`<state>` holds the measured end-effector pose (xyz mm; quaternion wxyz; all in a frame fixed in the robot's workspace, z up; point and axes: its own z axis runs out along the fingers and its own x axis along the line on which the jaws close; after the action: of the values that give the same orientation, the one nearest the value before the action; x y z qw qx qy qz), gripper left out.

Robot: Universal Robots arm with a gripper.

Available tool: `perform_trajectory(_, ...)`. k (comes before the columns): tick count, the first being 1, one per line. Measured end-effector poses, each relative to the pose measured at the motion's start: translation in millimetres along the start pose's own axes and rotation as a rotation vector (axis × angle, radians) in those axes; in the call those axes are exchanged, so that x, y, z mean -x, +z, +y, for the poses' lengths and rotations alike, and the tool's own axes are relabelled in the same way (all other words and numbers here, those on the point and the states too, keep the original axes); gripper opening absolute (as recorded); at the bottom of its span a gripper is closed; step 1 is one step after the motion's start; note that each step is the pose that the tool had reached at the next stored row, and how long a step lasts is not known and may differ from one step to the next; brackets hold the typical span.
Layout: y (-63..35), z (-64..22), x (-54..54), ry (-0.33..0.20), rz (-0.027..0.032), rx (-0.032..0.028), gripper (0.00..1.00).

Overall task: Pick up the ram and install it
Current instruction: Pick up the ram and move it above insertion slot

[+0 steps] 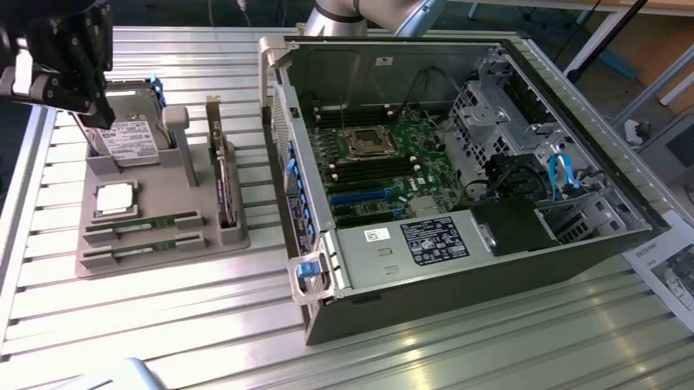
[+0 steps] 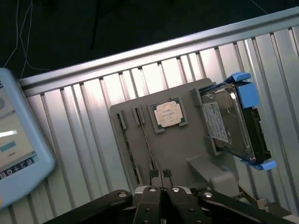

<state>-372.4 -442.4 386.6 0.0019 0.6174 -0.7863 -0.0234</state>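
Note:
Two ram sticks lie side by side in slots of the grey holder tray [image 1: 162,260]: one ram [image 1: 143,221] and a second [image 1: 141,249] nearer the front edge. In the wrist view both show as thin dark strips, one ram [image 2: 145,140] and the other [image 2: 127,144]. My gripper [image 2: 160,176] hangs above the tray with its fingers pressed together and nothing between them. In the exterior view the gripper [image 1: 97,114] is at the upper left, over the tray's hard-drive end, clear of the sticks.
On the tray also sit a square silver processor [image 1: 115,198], a hard drive [image 1: 130,138] in blue rails and an upright expansion card [image 1: 223,183]. The open computer case [image 1: 456,252] with its motherboard [image 1: 379,162] stands at the exterior view's right. A lit tablet [image 2: 16,140] lies on the table.

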Motion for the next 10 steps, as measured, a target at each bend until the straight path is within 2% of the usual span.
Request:
perform_trajectory(2, 0.3, 0.0, 0.0, -0.069, 0.0027, 0.0018, 0.10)
perform_trajectory(7, 0.9, 0.0, 0.0, -0.170, 0.0066, 0.0044, 0.10)
perform_trajectory(10, 1.2, 0.0, 0.0, -0.253, 0.0100, 0.0066, 0.10)
